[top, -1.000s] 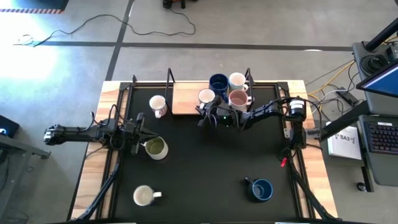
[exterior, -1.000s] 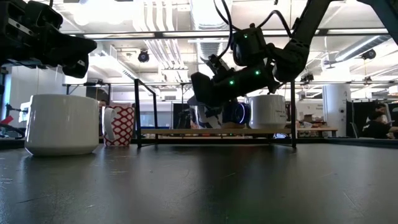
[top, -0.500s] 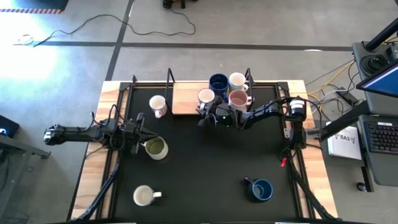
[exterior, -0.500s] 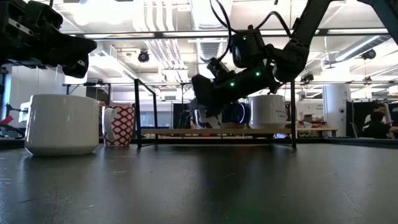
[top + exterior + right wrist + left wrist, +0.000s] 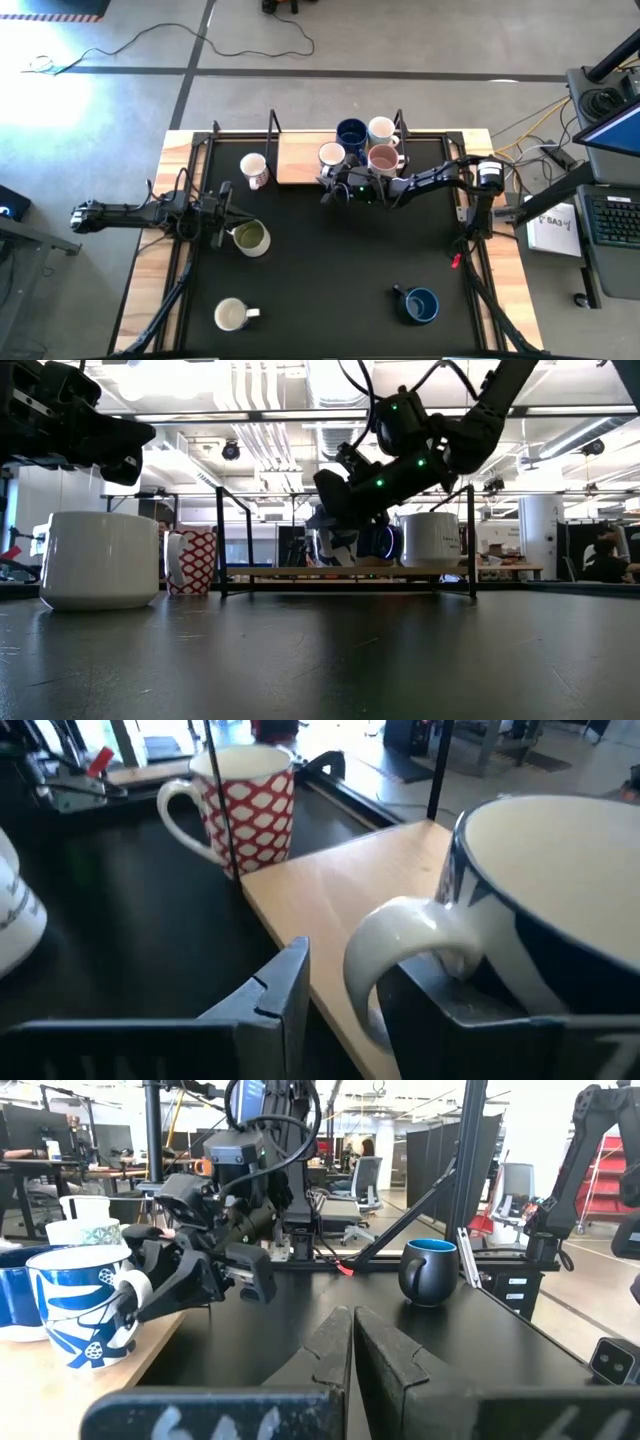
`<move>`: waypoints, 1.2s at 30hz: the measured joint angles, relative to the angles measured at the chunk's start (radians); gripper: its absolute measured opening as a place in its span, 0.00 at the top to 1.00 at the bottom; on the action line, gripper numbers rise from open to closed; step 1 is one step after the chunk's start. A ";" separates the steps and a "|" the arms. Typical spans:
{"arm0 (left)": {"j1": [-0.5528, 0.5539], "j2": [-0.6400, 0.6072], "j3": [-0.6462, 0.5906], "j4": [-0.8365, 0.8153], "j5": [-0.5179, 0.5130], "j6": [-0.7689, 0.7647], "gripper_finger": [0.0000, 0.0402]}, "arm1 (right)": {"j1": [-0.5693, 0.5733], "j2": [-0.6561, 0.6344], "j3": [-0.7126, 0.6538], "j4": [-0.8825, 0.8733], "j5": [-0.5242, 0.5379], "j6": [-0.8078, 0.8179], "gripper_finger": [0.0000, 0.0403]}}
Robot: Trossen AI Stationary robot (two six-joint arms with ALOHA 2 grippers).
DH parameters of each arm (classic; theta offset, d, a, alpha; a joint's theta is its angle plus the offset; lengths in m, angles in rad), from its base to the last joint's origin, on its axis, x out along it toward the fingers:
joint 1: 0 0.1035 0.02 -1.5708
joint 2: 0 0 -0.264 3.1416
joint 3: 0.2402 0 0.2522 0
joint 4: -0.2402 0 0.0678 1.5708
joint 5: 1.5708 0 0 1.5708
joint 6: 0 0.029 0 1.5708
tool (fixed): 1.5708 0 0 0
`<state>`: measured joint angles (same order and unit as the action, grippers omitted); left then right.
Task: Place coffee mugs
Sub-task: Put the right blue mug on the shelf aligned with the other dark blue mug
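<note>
Mug with blue and white pattern [image 5: 560, 910], glazed ceramic, stands upright on the pale wooden board [image 5: 300, 160] at the table's [image 5: 330, 270] far edge, mouth up, its looped white handle [image 5: 400, 955] turned out over the board's near edge toward my right pincer [image 5: 327, 186]. My right pincer's fingers [image 5: 285, 990] are spread, one through the loop of that handle, the other outside it; the handle is not pinched.

Round-bodied mugs cluster on the board beside it: a dark blue one [image 5: 351, 132], a white one [image 5: 381, 130] and a pinkish one [image 5: 384, 158], all upright and close together.

At the board's other end, just off its corner on the black table, a white mug with red print [image 5: 254, 168] stands upright; in my right wrist view its handle faces away from the board.

Nearer the front of the table than the board, a white mug with an olive-green inside [image 5: 250, 238] sits just beside my left pincer [image 5: 222, 215], whose two dark fingers [image 5: 330, 1350] are pressed together, holding nothing.

Well away from the board, toward the table's front edge, stand a cream mug [image 5: 232, 315] with its handle pointing toward a dark blue mug [image 5: 419, 304], whose own handle points back toward the cream one.
</note>
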<state>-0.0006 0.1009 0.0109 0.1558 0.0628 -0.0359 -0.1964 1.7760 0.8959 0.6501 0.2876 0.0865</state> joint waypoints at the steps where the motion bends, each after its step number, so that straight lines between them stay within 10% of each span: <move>1: 0.000 0.000 0.000 0.000 0.000 0.000 1.00 | 0.000 -0.010 0.000 -0.029 0.000 0.000 0.76; 25: 0.000 0.000 0.000 0.000 0.000 0.000 1.00 | 0.033 -0.342 0.008 -0.453 -0.026 0.280 0.80; 36: 0.000 0.000 0.000 0.000 0.000 0.000 1.00 | -0.004 -0.210 0.332 -0.792 -0.026 0.261 0.74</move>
<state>-0.0002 0.1005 0.0109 0.1558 0.0625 -0.0360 -0.2007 1.5658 1.2279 -0.1415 0.2618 0.3478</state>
